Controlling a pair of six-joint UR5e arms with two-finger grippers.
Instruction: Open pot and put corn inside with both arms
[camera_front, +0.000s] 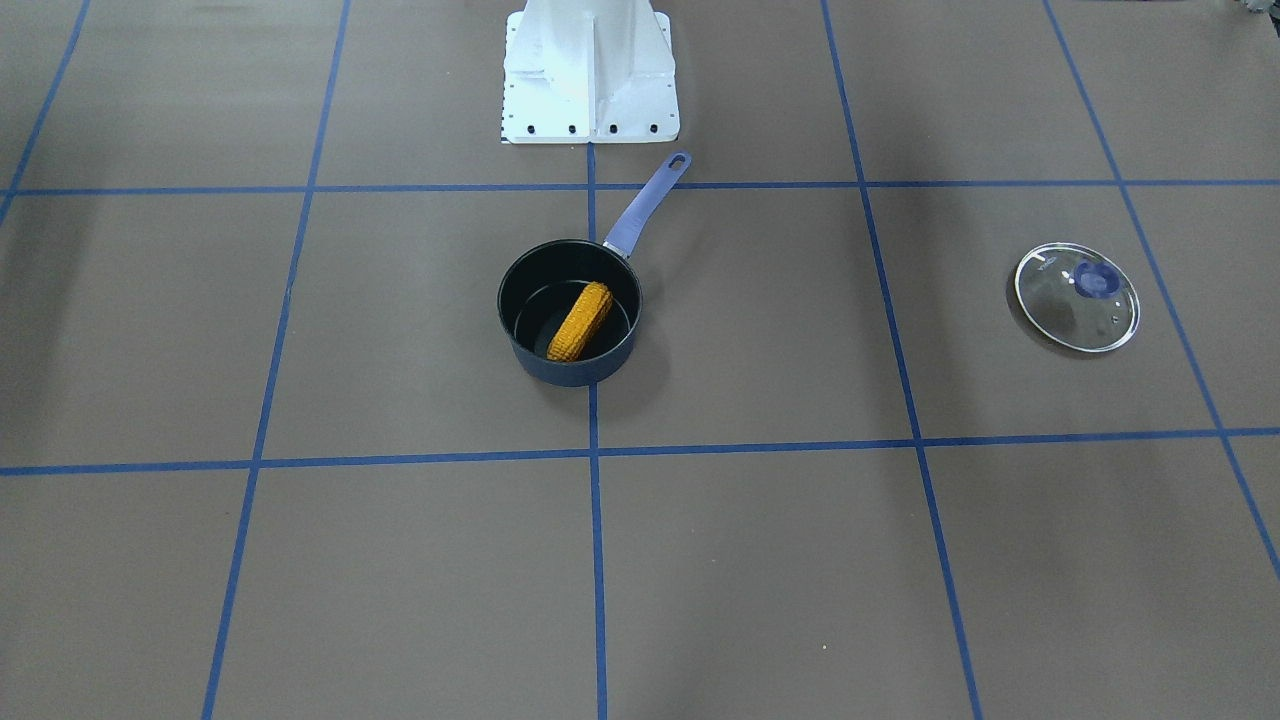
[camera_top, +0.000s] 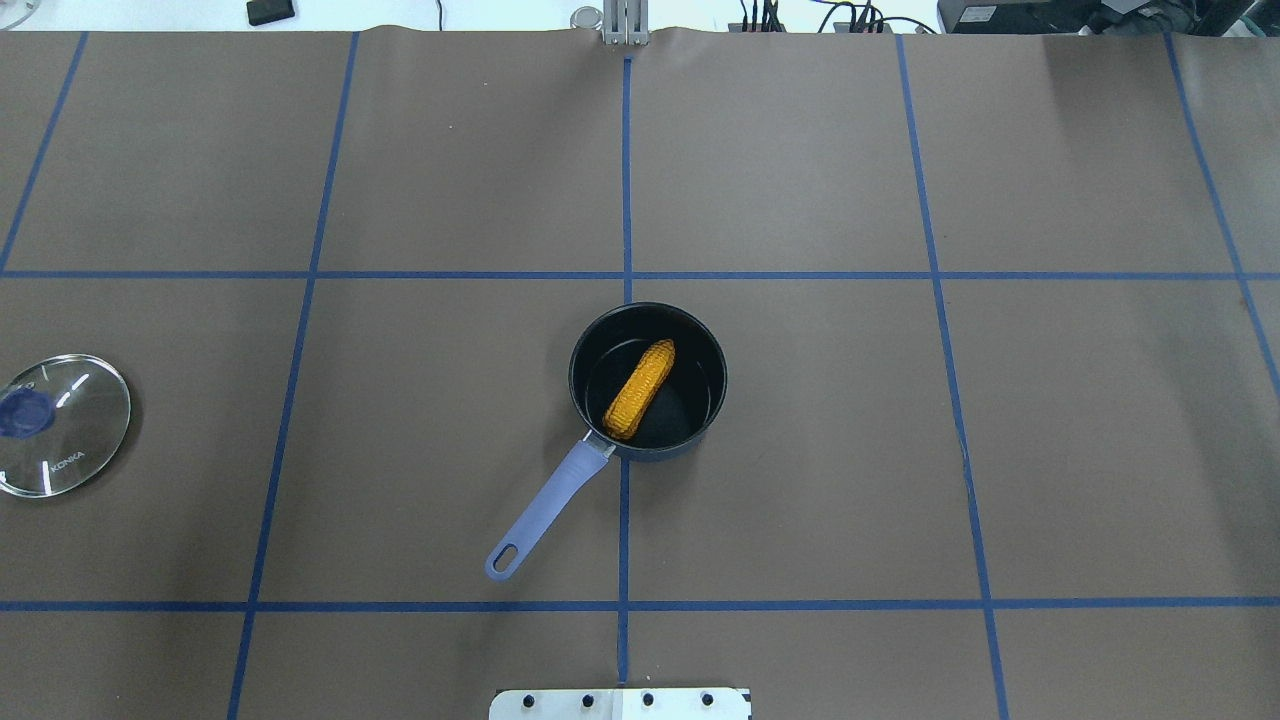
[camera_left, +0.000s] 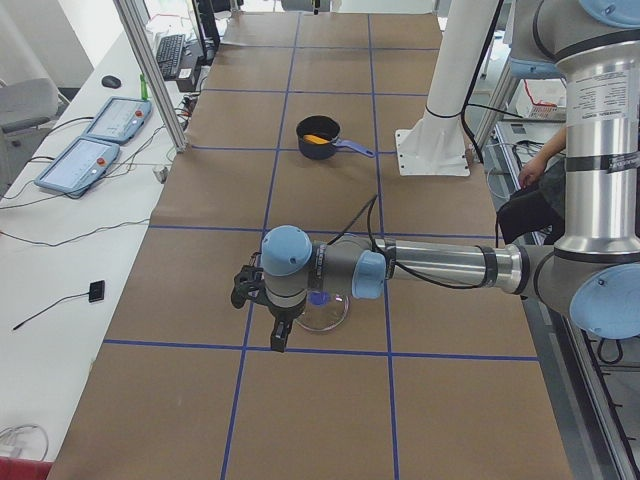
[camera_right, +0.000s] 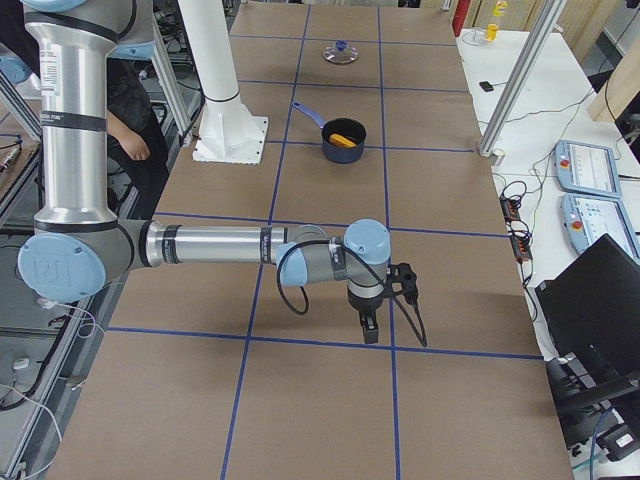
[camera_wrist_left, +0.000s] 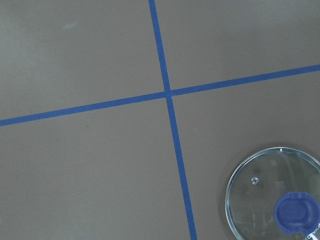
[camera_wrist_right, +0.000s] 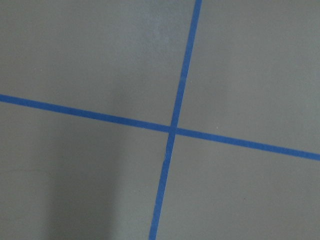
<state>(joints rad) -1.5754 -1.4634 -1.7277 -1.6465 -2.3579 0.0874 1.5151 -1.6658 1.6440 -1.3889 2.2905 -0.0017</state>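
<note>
The orange-yellow corn (camera_front: 581, 321) lies inside the open dark pot (camera_front: 570, 372), which has a lilac handle and stands mid-table; both also show in the overhead view, the corn (camera_top: 640, 389) inside the pot (camera_top: 590, 345). The glass lid (camera_front: 1077, 296) with a blue knob lies flat far off on the robot's left side; it also shows in the overhead view (camera_top: 62, 424) and the left wrist view (camera_wrist_left: 272, 197). My left gripper (camera_left: 278, 338) hovers beside the lid (camera_left: 325, 312). My right gripper (camera_right: 368, 328) hangs over bare table. I cannot tell whether either is open or shut.
The white base pedestal (camera_front: 590, 70) stands behind the pot. Control pendants (camera_left: 90, 140) and metal frame posts (camera_left: 150, 70) line the table's far side. A seated person (camera_right: 130, 140) is behind the robot. Blue tape lines grid the brown table.
</note>
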